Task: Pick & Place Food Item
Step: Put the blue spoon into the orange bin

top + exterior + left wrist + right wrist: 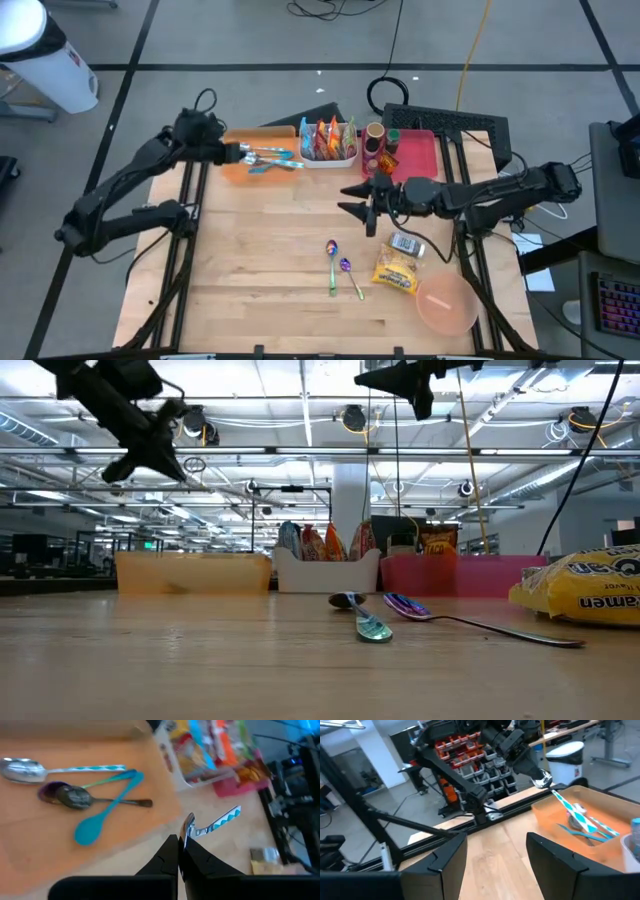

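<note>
Left gripper (180, 851) has its jaws pressed together on a spoon (210, 824) with a blue-patterned handle, pinching it at the bowl end and holding it over the near edge of the orange tray (232, 168), where three or four other spoons (80, 795) already lie; looks like it's sorting cutlery, not food (doesn't match the task line). Held by the bowl, the handle sticks out free, so a release should drop it flat into the tray. Right gripper (362, 205) hovers high over the middle of the tabletop (260, 270), jaws spread and holding nothing, pointed toward the left arm, probably just waiting. The likely food item, a yellow noodle packet (396, 271), lies flat on the tabletop just beside the pink bowl (446, 304) near the front right, well apart from both grippers. It's a soft crinkly pouch with dark print, a small seasoning jar touching its far side. Two more spoons (341, 270) lie loose just left of it. A white bin of snack packets (329, 142) and a red tray (420, 152) sit along the back.
</note>
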Controlling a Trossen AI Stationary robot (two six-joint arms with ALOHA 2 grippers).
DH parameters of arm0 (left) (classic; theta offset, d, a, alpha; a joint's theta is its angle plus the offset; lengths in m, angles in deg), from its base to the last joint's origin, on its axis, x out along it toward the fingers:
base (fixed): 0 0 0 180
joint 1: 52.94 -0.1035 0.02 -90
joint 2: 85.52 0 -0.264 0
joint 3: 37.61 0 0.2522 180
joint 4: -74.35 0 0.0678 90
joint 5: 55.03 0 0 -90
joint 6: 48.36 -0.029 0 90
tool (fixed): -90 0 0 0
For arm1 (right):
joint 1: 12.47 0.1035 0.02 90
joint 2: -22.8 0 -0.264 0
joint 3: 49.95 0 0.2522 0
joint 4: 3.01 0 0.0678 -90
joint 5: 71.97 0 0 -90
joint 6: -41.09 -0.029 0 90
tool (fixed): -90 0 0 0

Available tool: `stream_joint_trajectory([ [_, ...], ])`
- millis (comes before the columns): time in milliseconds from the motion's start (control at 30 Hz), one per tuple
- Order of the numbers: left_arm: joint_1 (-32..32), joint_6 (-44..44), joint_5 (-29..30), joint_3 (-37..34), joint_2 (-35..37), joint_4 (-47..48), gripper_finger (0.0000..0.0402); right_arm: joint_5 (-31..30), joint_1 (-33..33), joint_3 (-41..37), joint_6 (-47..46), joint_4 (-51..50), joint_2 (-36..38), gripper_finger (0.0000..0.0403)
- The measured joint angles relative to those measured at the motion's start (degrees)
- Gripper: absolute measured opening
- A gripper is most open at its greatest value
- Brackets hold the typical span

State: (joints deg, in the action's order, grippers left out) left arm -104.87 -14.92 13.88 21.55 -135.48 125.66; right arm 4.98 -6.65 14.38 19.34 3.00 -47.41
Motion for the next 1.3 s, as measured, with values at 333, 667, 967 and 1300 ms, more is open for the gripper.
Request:
stream_joint_trajectory([
  [333, -8.8, -1.4, -1.0, 0.0, -9.8, -3.1, 0.0006, 1.2, -0.6, 0.0, 0.2, -4.1, 0.0, 0.0196],
  [667, -12.2, -1.0, 1.1, 0.0, -16.8, -5.8, 0.0004, 6.2, -3.8, 0.0, 0.6, -5.1, 0.0, 0.0196],
  [967, -15.1, -1.8, 0.6, 0.0, -18.3, -6.7, 0.0005, 13.6, -8.2, 0.0, 0.0, -6.1, 0.0, 0.0196],
  [1300, -18.5, -5.4, -2.8, 0.0, -18.4, -6.0, 0.0004, 16.3, -10.9, 0.0, -0.1, -6.8, 0.0, 0.0196],
])
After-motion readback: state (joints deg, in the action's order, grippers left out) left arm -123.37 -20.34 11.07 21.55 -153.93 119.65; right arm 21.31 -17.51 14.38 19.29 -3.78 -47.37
